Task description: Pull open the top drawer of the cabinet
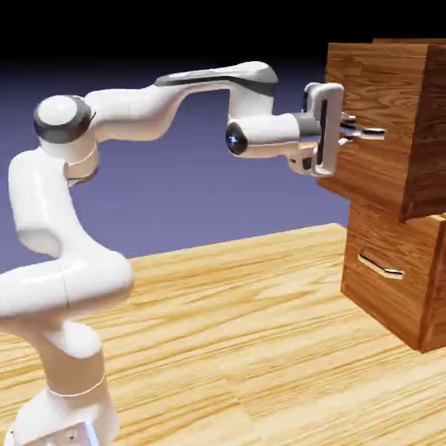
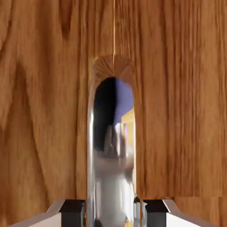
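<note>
The cabinet (image 1: 396, 253) is standing at the right on the wooden surface (image 1: 244, 322), cut off by the frame edge. Its top drawer (image 1: 383, 122) is already sticking out past the lower drawer (image 1: 383, 279), so the pull looks partly done, with more travel likely left. The hand (image 1: 353, 131) is closing narrowly around the silver handle (image 2: 113, 168), fingertips (image 2: 73, 208) flanking it; actual contact is hard to make out.
</note>
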`<state>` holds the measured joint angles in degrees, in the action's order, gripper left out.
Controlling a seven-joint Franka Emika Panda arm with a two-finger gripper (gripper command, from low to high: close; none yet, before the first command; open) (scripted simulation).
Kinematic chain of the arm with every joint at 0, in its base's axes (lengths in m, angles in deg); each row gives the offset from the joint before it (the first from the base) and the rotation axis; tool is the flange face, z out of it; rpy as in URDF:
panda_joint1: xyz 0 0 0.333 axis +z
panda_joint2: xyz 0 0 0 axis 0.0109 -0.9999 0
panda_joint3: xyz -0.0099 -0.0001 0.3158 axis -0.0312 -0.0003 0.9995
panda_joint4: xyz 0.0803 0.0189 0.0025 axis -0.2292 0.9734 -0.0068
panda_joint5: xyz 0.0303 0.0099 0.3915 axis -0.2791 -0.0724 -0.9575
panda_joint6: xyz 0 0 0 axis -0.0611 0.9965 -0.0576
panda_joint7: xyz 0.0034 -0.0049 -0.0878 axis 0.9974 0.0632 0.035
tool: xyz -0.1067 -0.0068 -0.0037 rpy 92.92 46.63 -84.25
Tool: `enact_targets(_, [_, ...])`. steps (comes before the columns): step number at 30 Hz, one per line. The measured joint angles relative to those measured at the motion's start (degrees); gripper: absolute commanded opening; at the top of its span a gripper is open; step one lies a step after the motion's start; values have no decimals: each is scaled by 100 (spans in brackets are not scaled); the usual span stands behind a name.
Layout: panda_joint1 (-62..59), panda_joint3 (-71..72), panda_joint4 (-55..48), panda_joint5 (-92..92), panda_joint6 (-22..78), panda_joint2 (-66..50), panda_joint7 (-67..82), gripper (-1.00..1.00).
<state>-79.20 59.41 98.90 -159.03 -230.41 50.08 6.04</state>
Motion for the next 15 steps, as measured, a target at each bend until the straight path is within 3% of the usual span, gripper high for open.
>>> enact_targets(11, [2283,-1499,1848,450,-91,636,-166,-100])
enact_targets(12, [2416,-1579,1946,492,-115,685,-188,100])
enact_targets(15, [2624,-1695,2086,564,-173,763,-223,100])
